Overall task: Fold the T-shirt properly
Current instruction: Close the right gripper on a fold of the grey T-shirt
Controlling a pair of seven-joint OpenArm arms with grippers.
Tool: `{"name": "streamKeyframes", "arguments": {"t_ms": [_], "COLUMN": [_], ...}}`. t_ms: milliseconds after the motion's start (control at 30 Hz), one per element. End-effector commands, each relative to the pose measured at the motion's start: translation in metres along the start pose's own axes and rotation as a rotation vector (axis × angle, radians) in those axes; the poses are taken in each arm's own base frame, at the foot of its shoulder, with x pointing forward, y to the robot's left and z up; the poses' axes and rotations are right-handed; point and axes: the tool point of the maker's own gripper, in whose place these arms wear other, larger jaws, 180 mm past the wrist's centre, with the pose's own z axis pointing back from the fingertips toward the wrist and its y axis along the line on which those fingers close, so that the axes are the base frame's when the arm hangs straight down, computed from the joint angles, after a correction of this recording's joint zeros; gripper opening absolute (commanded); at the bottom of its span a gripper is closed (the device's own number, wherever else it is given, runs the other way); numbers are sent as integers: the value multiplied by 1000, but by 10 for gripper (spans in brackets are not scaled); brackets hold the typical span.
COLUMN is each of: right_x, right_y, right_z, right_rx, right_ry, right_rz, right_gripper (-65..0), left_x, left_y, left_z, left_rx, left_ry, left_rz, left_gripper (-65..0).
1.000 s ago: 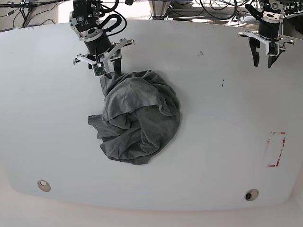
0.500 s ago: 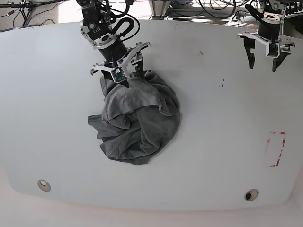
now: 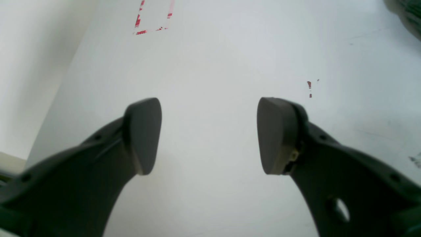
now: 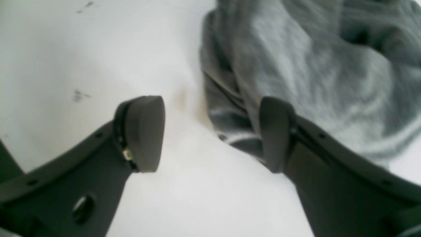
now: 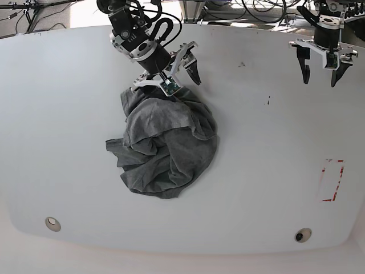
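almost nothing of the fold can be counted as done. the t-shirt [image 5: 165, 145] is seen bunched in a crumpled heap on the white table [image 5: 68, 142], with no sleeve, hem or collar laid out flat and no straight fold line anywhere.

the right claw [image 5: 181, 74] is held just beyond the far edge of the heap; in the right wrist view its jaws are spread apart with only bare table between them, and the cloth [image 4: 296, 65] lies ahead of and beside one finger [image 4: 274, 131], not gripped. the left claw [image 5: 320, 68] is held well away from the shirt to its side, jaws likewise spread and nothing held; only a corner of fabric [image 3: 406, 13] is caught at the edge of its wrist view.

everything is judged to remain: the heap must be opened and spread flat, the sleeves brought in, and the body folded over.
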Motion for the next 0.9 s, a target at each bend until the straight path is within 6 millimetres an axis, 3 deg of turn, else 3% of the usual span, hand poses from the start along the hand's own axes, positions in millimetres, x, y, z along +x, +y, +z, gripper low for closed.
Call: {"name": "streamKeyframes", "arguments": {"t_ms": [0,333,867], "right_x": [9,7,6], "right_y": [-1,15,11], "right_z": [1,-15,-23], "right_rx": [-5,44,38], "right_ry": [-25,7,-1], "right_rz": [8,18,3], "right_gripper": [-217,-201,-227], "left_x": [10,4,5], "left_y": [2,0,0], "left_z": [2,4,3], "left_rx": [-2,-5,-5], "left_ry": [-41,-26,-29], "left_rz": [-11,-9,-7], "left_gripper": [-214,-216,-218]}}
